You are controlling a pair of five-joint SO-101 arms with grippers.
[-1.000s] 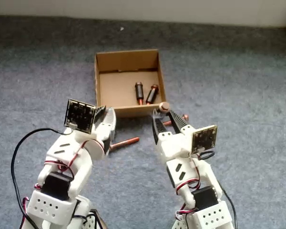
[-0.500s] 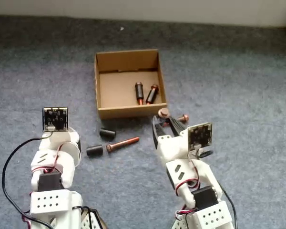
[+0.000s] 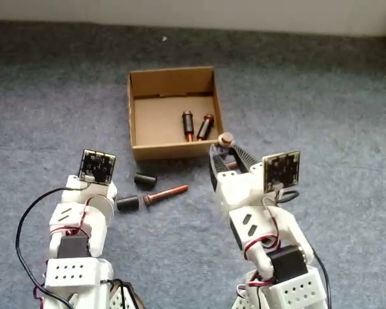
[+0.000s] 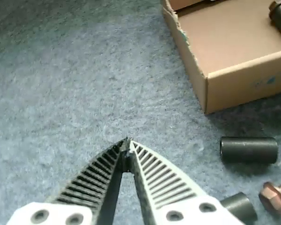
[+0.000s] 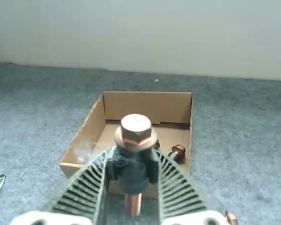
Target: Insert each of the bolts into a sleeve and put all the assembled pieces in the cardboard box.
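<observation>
right hand [image 5: 131,158]: gripping sleeved bolt [image 5: 135,135] by cardboard box [image 3: 170,151] corner
left hand [image 4: 127,146]: closed, empty, near loose sleeve [image 4: 248,150]

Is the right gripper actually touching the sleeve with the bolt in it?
Touching. The right wrist view shows the fingers of the right gripper pressed against both sides of the dark sleeve, with the bolt standing through it.

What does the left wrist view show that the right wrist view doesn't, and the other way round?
Left wrist view: the shut left gripper, a near sleeve, a far sleeve and the bolt head beside them. Right wrist view: the right gripper shut on an assembled piece, plus the wall. Both: the cardboard box and the carpet.
</observation>
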